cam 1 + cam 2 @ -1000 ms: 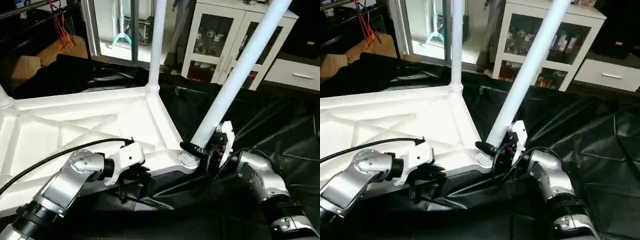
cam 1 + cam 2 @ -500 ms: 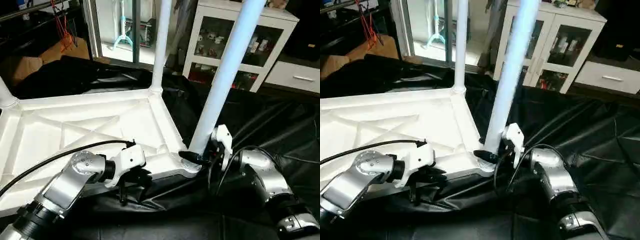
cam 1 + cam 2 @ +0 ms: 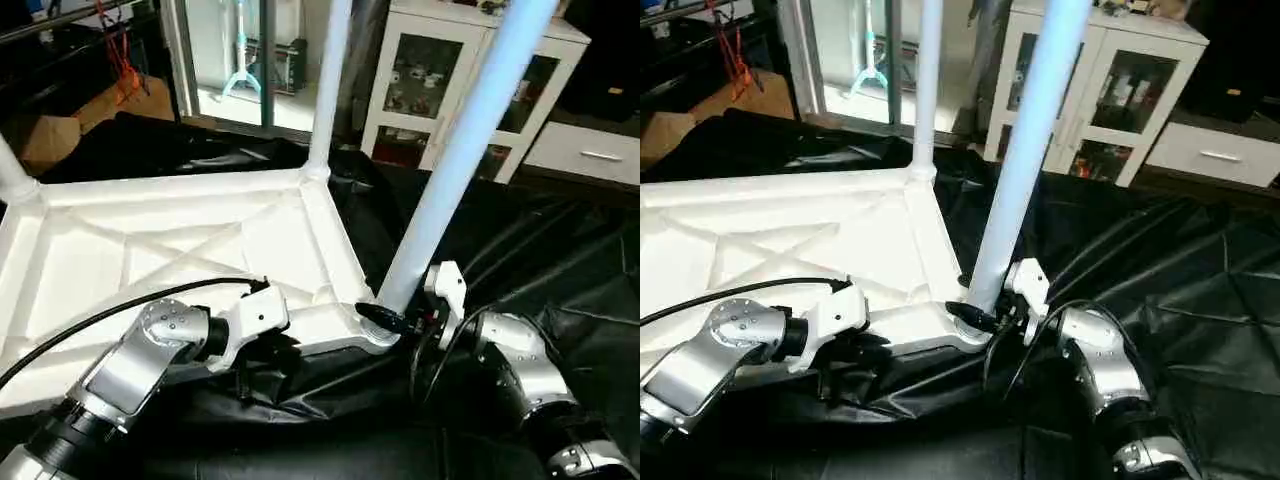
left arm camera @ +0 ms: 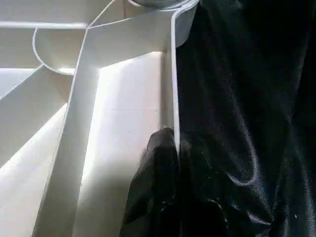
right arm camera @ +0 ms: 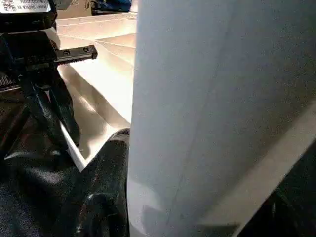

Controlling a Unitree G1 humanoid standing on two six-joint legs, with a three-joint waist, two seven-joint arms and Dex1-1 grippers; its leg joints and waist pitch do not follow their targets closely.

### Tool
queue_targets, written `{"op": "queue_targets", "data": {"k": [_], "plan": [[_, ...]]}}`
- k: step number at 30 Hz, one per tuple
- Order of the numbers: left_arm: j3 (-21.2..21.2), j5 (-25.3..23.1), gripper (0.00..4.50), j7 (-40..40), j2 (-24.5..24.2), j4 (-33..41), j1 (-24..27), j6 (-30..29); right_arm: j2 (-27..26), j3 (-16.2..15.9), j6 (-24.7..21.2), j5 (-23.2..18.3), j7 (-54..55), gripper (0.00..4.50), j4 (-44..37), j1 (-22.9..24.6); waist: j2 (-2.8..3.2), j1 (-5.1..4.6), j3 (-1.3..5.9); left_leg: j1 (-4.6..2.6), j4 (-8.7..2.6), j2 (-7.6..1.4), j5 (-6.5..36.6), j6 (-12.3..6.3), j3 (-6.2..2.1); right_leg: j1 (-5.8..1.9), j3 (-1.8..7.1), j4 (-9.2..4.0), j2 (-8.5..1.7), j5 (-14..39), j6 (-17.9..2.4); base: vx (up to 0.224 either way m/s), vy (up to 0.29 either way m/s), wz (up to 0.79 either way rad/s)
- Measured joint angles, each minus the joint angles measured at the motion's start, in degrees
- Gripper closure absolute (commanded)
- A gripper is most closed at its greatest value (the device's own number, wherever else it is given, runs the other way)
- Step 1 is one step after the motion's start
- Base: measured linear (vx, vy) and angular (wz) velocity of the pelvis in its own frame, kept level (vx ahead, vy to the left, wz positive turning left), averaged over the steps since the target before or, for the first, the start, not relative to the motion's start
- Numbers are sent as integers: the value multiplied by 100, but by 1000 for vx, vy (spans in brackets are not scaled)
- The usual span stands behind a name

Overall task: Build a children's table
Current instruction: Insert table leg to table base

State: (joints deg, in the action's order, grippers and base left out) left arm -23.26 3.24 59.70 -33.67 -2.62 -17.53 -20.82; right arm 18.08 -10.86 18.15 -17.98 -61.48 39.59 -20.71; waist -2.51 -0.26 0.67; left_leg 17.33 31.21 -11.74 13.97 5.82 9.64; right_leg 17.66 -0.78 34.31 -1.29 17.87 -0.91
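**Q:** What did the figure show nearest the camera, and what was the step?

**A:** The left gripper, at 7 o'clock in the left eye view, had its jaws pinched nearly shut on the near rim of the tabletop, bracing it against the black sheet. At 5 o'clock the right gripper had its jaws about half open, clasping the base of the near leg just above the corner socket. The step appeared to be seating that leg.

**Q:** How was that step best done?

**A:** Judged from these views, the leg needed bringing square to the tabletop before any downward pressure; pushing while it leaned would likely jam the end in the socket or lift the corner. The left grip had to hold the rim down.

**Q:** Where did the table lie, and which way did its parts point?

**A:** The tabletop lay upside down on the sheet, ribbed underside up, its long axis running from 3 toward 9 o'clock. The near leg's long axis rose from the socket toward 1 o'clock, tilted away from the tabletop. Farther off, a second leg stood upright in the far corner at 12 o'clock, and a third leg rose at 10 o'clock. A white cabinet stood beyond.
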Motion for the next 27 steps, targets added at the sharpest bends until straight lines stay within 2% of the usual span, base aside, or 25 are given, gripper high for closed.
{"op": "queue_targets", "data": {"k": [8,12,16,20,24,27], "plan": [[5,-12,450,0,-3,-8,-2,-2,-77,33,225,-4,25,257,151,1,-1,-5,0,-3,-5,0,0,0,0,0,0,0,0,0,0,0,0,0],[41,2,450,0,-7,-25,0,-49,-200,53,237,-4,208,257,246,-32,-3,-31,0,-8,-14,0,0,1,0,1,0,1,0,0,0,0,0,0],[123,62,450,-18,46,-14,2,-347,-457,98,204,-5,555,256,493,-174,-4,-91,-1,-10,-18,0,1,1,-1,15,0,1,0,5,18,0,0,0],[215,53,450,-307,367,-18,-100,-931,-664,146,163,69,1359,254,623,-286,-1,-94,-4,-11,-18,0,0,1,-3,32,1,2,-2,0,22,0,0,0],[211,-146,450,-1171,1310,-267,-373,-1487,-846,317,-14,514,2973,254,1000,-665,16,-77,-10,14,-10,13,0,0,1,51,12,1,-15,-1,24,0,0,0],[194,-141,450,-1262,1382,-224,-379,-1553,-845,342,-14,574,3108,254,1007,-685,15,-84,-9,13,-10,12,0,0,0,50,10,2,-13,-9,31,0,0,0]]}}
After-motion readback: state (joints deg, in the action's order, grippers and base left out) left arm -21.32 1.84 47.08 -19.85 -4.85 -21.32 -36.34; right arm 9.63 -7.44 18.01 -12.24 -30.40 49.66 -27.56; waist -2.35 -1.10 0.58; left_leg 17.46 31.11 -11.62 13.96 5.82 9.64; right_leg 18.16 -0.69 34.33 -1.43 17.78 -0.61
